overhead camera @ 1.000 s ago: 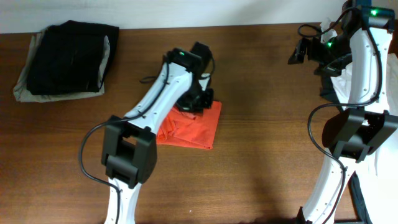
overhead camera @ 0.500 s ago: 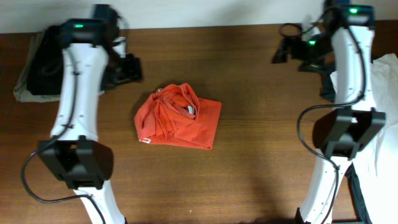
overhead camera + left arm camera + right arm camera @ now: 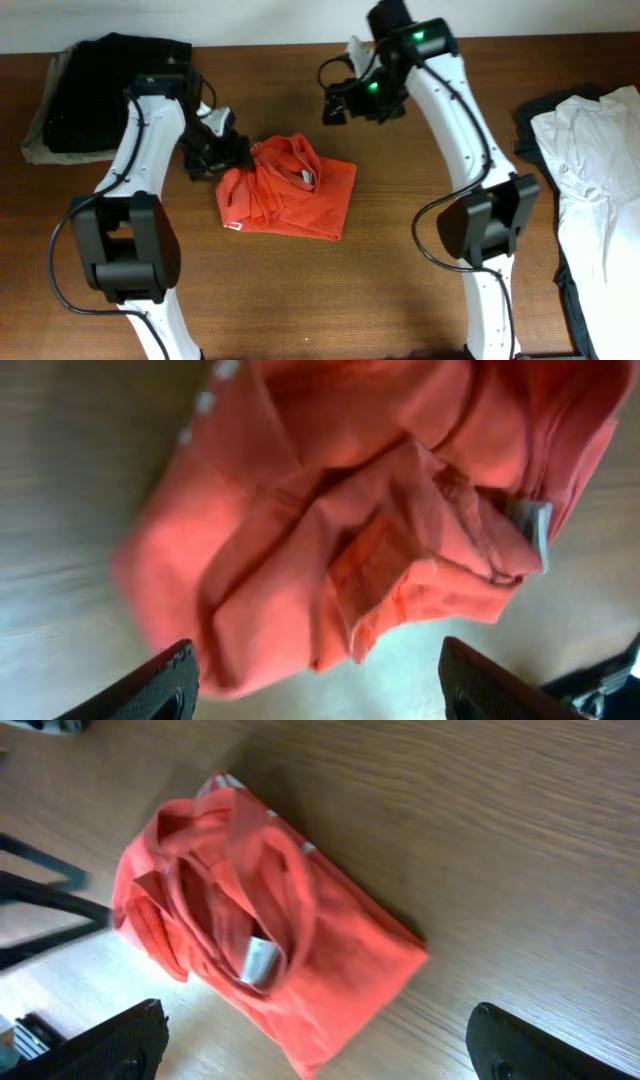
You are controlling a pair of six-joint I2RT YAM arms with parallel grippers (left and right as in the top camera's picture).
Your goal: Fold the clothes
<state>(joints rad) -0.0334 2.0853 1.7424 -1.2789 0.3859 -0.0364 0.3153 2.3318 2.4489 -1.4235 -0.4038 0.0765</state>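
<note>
The clothes in reach are one red-orange T-shirt (image 3: pixel 290 195), lying as a crumpled, partly folded bundle in the middle of the wooden table (image 3: pixel 400 290). A small white neck tag (image 3: pixel 306 177) shows on top of it. My left gripper (image 3: pixel 232 158) hovers open at the bundle's upper left edge. In the left wrist view the shirt (image 3: pixel 340 530) fills the frame, and my left gripper (image 3: pixel 320 695) has nothing pinched between its fingers. My right gripper (image 3: pixel 335 103) stands open above the table, up and right of the bundle. The right wrist view looks down on the shirt (image 3: pixel 260 950), with my right gripper (image 3: pixel 320 1050) wide apart.
A black garment (image 3: pixel 110 90) lies on a grey-beige one at the back left corner. A white garment (image 3: pixel 590 150) lies over a dark one at the right edge. The table's back edge meets a pale wall.
The left gripper opened and let go of the shirt, swung out to the back left, then came back to the bundle's edge. The right arm moved from the far right towards the middle.
</note>
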